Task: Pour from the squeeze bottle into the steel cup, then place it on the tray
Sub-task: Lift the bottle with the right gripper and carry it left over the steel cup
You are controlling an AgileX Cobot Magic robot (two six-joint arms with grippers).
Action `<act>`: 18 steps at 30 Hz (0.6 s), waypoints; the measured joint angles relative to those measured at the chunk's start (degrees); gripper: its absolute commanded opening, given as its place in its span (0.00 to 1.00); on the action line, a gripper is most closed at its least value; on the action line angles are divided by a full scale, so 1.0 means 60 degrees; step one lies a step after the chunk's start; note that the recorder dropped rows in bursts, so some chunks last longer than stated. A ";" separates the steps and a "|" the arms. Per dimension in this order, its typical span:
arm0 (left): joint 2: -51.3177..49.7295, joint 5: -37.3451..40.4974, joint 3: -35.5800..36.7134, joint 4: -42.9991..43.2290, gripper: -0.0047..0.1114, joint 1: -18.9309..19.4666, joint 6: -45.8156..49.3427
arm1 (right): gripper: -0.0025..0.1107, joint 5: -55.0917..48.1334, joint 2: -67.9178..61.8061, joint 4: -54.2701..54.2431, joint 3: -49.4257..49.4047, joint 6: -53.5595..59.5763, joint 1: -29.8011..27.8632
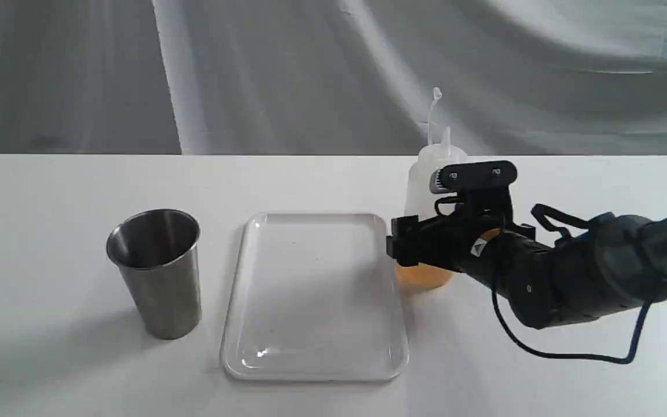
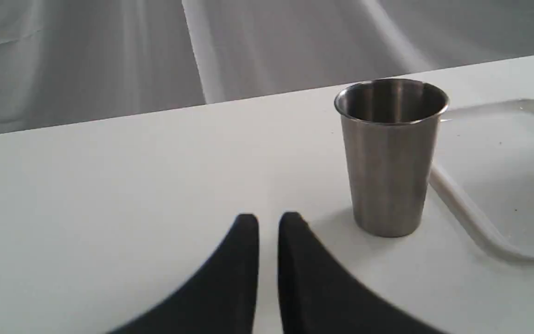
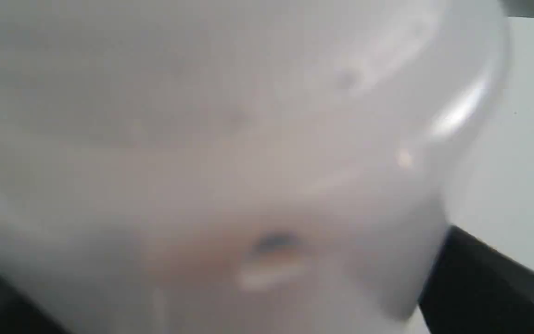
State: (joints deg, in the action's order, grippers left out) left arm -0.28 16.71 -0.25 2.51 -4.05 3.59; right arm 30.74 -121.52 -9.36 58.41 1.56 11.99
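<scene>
Right wrist view: blurred squeeze bottle [image 3: 248, 139]

Bright, soft, even light all over. Steel cup [image 1: 157, 272] throws a faint shadow front-left; 1 glare spot on the tray [image 1: 310, 289] near its front rim. Exterior and left wrist views sharp. Right wrist view all blur: squeeze bottle [image 3: 230, 153] too close.

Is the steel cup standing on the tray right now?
No, the steel cup stands on the bare table beside the tray, not touching it.
</scene>
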 measured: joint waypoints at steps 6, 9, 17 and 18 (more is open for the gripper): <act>0.0000 0.0000 0.0000 0.0000 0.11 0.0000 0.0000 | 0.48 0.0000 0.0000 -0.0012 0.0000 0.0000 0.0000; 0.0000 0.0000 0.0000 0.0000 0.11 0.0000 0.0000 | 0.42 -0.0216 0.0090 -0.0012 0.0000 0.0000 0.0000; 0.0000 0.0000 0.0000 0.0000 0.11 0.0000 0.0000 | 0.38 -0.1713 0.1180 0.0032 0.0000 0.0000 0.0000; 0.0000 0.0000 0.0000 0.0000 0.11 0.0000 0.0000 | 0.38 -0.1888 0.1361 0.0069 0.0000 0.0000 0.0000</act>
State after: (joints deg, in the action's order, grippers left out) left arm -0.28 16.71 -0.25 2.51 -4.05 3.59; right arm 19.41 -113.35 -8.95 58.41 1.56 11.99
